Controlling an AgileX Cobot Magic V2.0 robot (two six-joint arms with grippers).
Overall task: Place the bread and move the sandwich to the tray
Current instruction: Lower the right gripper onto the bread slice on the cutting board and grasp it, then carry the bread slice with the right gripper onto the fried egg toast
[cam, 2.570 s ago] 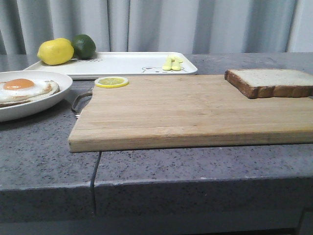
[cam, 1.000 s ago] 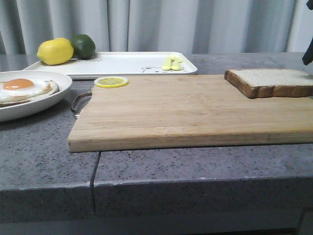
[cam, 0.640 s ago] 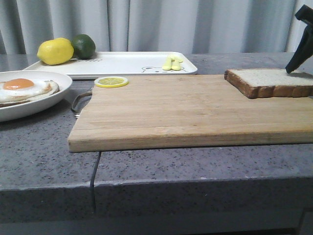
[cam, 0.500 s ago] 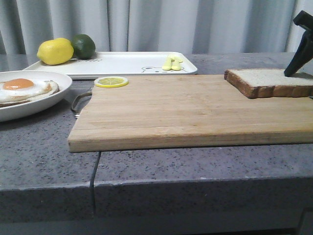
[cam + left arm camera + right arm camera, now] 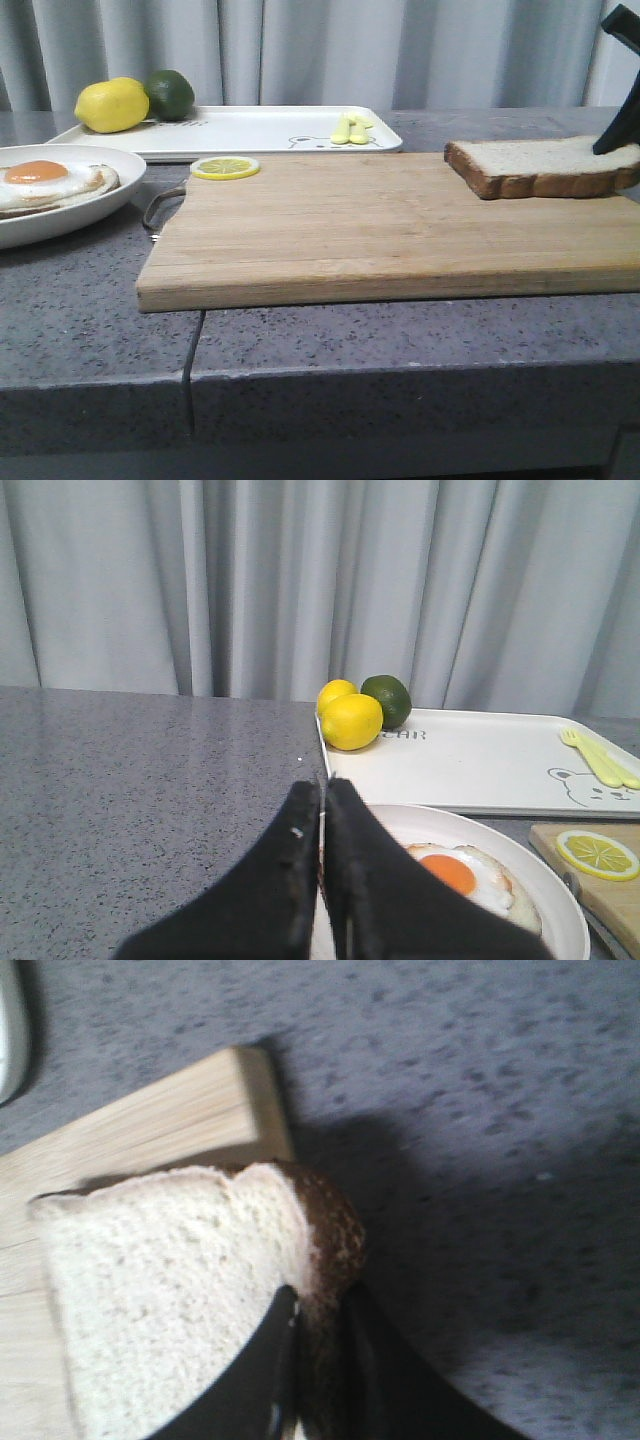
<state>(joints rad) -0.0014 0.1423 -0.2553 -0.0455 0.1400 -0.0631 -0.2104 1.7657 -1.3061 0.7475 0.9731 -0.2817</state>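
Note:
The bread (image 5: 520,166) lies at the far right of the wooden cutting board (image 5: 380,230), its right end slightly raised. My right gripper (image 5: 607,150) is shut on the bread's crust edge; in the right wrist view the gripper (image 5: 318,1305) pinches the brown crust of the slice (image 5: 160,1290). The sandwich (image 5: 45,180), bread topped with a fried egg, sits in the round white plate (image 5: 90,208) at the left. The white tray (image 5: 260,130) lies behind. My left gripper (image 5: 322,785) is shut and empty well above the table, short of the plate and pointing level toward it.
A lemon (image 5: 112,104) and a lime (image 5: 170,92) sit on the tray's far left, and yellow cutlery (image 5: 350,128) on its right. A lemon slice (image 5: 225,167) lies on the board's far left corner. The grey counter edge runs along the front.
My right gripper came in from the right, dropped onto the bread's right edge and closed on it. The bread slid slightly left and its right end lifted.

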